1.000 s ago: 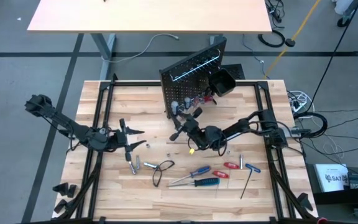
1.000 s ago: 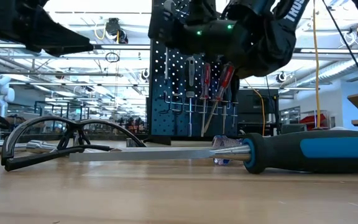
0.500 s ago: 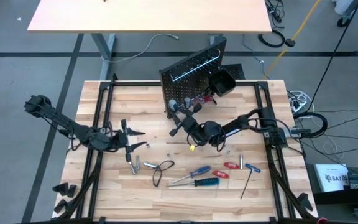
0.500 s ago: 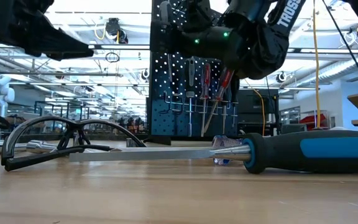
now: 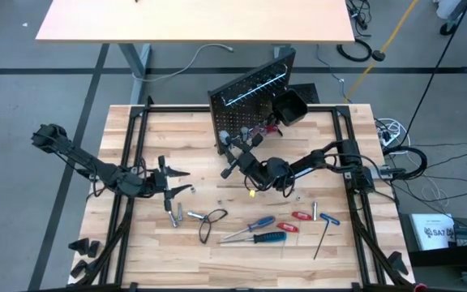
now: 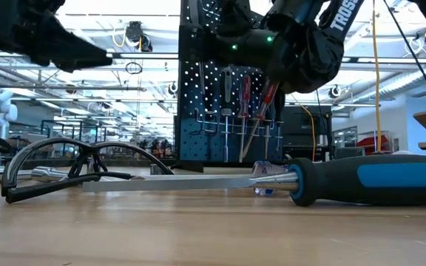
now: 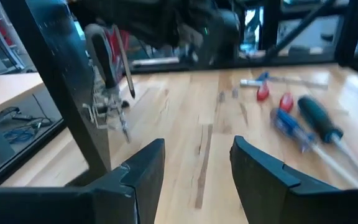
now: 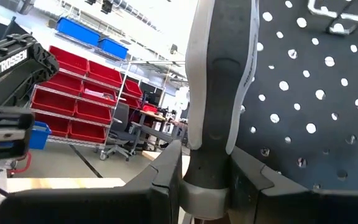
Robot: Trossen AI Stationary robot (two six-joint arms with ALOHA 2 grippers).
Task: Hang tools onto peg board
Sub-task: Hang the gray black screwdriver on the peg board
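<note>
The black peg board [image 5: 250, 101] stands upright at the table's far middle, and several screwdrivers [image 6: 244, 103] hang from its hooks. Just in front of it my right gripper [image 5: 242, 156] is shut on a screwdriver with a grey-and-white handle [image 8: 219, 81]. More tools lie flat on the near part of the table: a blue screwdriver [image 5: 254, 224], a teal one [image 5: 264, 238], red ones [image 5: 302, 216], silver bits [image 5: 177, 215] and a pair of black safety glasses [image 5: 210, 222]. My left gripper [image 5: 177, 183] hovers open at the table's left, with nothing between its fingers [image 7: 148, 168]. My right gripper pinches the screwdriver's handle near one end [image 8: 211, 158] between its two fingers [image 8: 169, 174]. The fingers lie across the handle. The handle stands up out of the hold, lifted clear of the table and close in front of the perforated panel [image 8: 316, 106].
A black bin [image 5: 289, 106] hangs at the peg board's right end. Black rails [image 5: 128, 162] run along the table's left and right sides. A thin hex key [image 5: 323, 240] lies near the right rail. Bare tabletop lies between my two grippers.
My right gripper has rolled about the line along which it points, turning the held screwdriver with it, and has stayed in front of the peg board.
</note>
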